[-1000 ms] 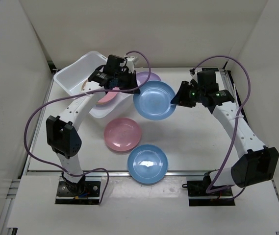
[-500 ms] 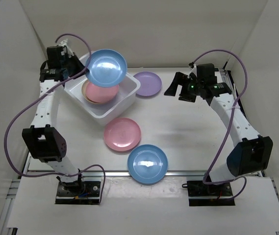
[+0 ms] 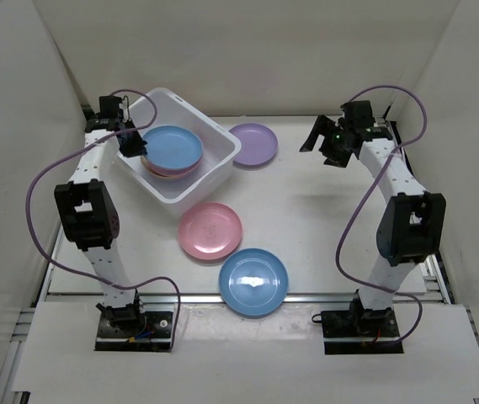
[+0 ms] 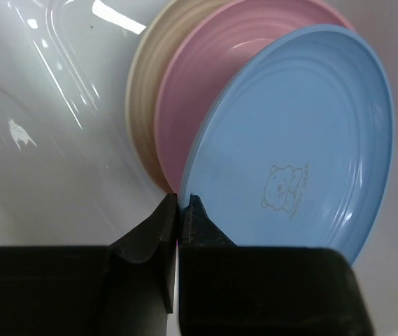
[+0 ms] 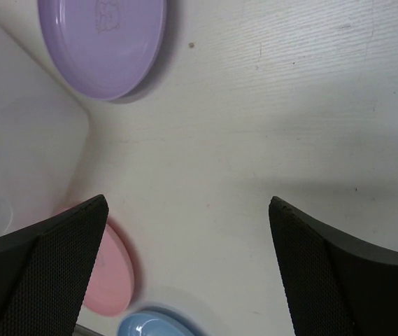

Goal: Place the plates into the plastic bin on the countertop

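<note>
Broadly, the white countertop (image 3: 323, 227) carried everything, with the plastic bin (image 3: 208, 175) set askew at its far left corner. Two arms rose from the near edge, one along each side.

Inside the bin lay a stack of plates: a cream plate (image 4: 146, 84) lowest of those in view, a pink plate (image 4: 205, 91) on it, and the held blue plate (image 3: 172, 146) uppermost, sitting slightly off-centre over the other two. Three more plates lay out on the counter. The purple plate (image 3: 254, 134) sat near the far edge, just beside the bin's right corner. The loose pink plate (image 3: 210, 231) lay in front of the bin towards the middle, and the loose blue plate (image 3: 253, 281) sat at the near edge just beside it; whether those two touched could not be told.

The left gripper (image 4: 179, 203) reached over the bin's left wall, its jaws clenched on the rim of the held blue plate. The right gripper (image 5: 188, 203) hung above bare counter near the far right corner, jaws spread wide and grasping nothing, well apart from the purple plate.
</note>
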Controlling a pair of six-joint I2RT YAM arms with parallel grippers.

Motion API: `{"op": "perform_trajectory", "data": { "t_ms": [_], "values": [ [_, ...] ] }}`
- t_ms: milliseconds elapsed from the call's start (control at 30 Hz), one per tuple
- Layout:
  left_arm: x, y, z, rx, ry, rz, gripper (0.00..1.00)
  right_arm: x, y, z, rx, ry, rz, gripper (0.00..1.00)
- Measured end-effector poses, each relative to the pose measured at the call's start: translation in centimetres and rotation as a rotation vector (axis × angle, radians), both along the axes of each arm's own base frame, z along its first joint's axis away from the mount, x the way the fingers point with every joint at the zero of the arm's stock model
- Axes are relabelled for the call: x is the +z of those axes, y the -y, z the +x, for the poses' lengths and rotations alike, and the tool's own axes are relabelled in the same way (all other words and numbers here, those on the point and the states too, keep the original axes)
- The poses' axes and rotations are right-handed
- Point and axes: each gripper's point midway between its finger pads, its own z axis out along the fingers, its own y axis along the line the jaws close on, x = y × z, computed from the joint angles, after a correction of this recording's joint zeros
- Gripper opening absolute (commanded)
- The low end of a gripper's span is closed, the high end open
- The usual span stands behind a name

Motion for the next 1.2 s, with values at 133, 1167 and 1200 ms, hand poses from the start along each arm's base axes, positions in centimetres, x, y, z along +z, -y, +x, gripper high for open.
{"op": "perform_trajectory", "data": {
  "t_ms": [133,1167,1200],
  "values": [
    [-2.7,-0.4,0.7,0.009,-0.081,0.025,0.35,-1.3,-0.2,1.2,-0.008,-0.021,-0.002,0.99],
    [12.5,7.4,-17.3,-0.258,0.275,-0.03,0.99,-9.4,-6.1,-24.9,0.35,-0.214,-0.176,0.99],
    [10.8,8.0,-18.7,-0.275,0.227,-0.038,0.99,-9.4,-6.1,-25.2,0.349,-0.214,-0.181,0.99]
  ]
}}
